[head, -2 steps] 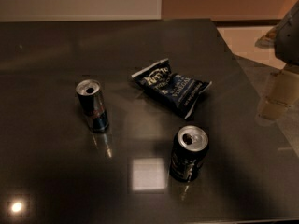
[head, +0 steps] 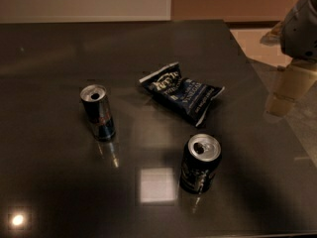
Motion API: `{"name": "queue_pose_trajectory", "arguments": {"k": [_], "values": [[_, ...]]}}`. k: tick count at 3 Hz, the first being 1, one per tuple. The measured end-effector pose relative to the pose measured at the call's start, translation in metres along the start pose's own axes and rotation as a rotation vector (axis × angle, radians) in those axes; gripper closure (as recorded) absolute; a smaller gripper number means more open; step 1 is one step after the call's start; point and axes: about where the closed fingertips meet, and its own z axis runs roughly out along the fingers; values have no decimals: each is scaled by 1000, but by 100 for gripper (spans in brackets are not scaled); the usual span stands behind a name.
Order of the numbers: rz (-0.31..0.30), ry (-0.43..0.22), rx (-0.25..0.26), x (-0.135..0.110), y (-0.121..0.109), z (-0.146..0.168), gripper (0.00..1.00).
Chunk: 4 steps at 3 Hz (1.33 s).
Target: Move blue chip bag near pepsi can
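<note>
You have the pepsi can (head: 200, 162) standing upright on the dark, glossy table (head: 54, 53), its silver top turned toward the camera; take it as your reference for everything else.

The blue chip bag (head: 181, 92) lies flat on the table behind the can and a little to its left in the view. It is apart from the can, with a strip of bare tabletop between them. The bag is crinkled and set on a slant, so one white sealed end points back and left, away from the can, and the other points toward the can's right side.

The gripper (head: 290, 88) hangs at the right margin of the view, behind the can and well to its right, about over the table's right edge. You see a grey bulk above and a pale piece below it (part of it is cut off by the frame). Whether it is parted or closed you cannot tell from here. The bag lies well to the left of the gripper, at about the same height in the view, and the two do not touch.

A slimmer can (head: 98, 112) stands upright far to the left of the pepsi can and somewhat behind it. A pale square reflection (head: 157, 185) sits on the tabletop just left of the pepsi can.
</note>
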Motion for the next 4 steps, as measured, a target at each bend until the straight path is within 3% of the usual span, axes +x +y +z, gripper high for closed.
{"name": "queue_pose_trajectory", "arguments": {"k": [2, 4], "values": [[-86, -78, -99, -27, -41, 49, 0], [-101, -128, -195, -42, -63, 113, 0]]}}
